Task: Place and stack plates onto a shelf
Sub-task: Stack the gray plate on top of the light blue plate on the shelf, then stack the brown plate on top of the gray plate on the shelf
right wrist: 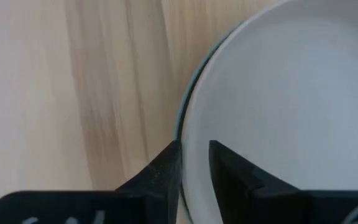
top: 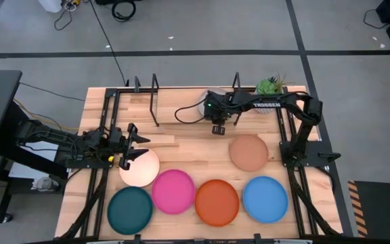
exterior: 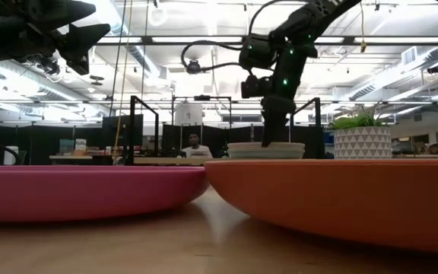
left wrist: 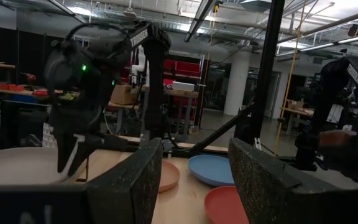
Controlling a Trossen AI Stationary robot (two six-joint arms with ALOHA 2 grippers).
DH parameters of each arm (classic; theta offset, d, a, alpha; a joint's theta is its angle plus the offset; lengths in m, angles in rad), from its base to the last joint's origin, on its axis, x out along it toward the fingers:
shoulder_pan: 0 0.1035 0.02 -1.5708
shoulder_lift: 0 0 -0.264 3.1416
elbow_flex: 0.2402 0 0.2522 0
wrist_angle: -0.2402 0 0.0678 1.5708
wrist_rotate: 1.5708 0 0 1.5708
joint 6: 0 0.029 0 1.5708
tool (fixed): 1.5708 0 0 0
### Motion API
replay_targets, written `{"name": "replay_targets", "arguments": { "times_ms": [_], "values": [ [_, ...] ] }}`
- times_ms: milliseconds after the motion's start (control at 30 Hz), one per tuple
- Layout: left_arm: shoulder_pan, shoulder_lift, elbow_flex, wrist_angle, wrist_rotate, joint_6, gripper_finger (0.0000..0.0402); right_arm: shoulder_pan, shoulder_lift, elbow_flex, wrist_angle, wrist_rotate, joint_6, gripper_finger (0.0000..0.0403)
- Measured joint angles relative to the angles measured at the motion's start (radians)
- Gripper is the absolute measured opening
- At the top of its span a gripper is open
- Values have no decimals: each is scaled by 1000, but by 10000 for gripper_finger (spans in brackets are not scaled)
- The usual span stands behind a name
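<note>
Stacking step: right end effector [right wrist: 194,163], fingers opening around the rim of a pale grey round plate [right wrist: 291,93] atop the shelf stack, letting it go; left end effector [top: 133,144], fingers spread, over the cream-peach round plate [top: 141,169].

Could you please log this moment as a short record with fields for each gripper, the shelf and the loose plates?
right gripper: at the shelf, fingers opening around the rim of the grey plate, which lies on another plate
left gripper: open, above the cream-peach plate
shelf: holds the stack
loose plates: tan plate, teal plate, pink plate, orange plate, blue plate
</note>
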Motion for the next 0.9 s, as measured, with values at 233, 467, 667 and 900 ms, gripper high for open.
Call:
{"name": "replay_targets", "arguments": {
  "times_ms": [233, 467, 667, 900],
  "values": [
    [0, 0, 0, 0, 0, -7, 192, 44, -4, 87, -58, 18, -27, 95],
    [0, 0, 0, -1, 0, -7, 192, 137, -5, 71, -22, -7, -69, 94],
    [0, 0, 0, -92, -20, 75, 192, 198, -5, 29, 63, -60, -52, 94],
    [0, 14, 116, -425, -9, -68, 192, 275, -5, -20, 109, -41, 56, 94]
  ]
}}
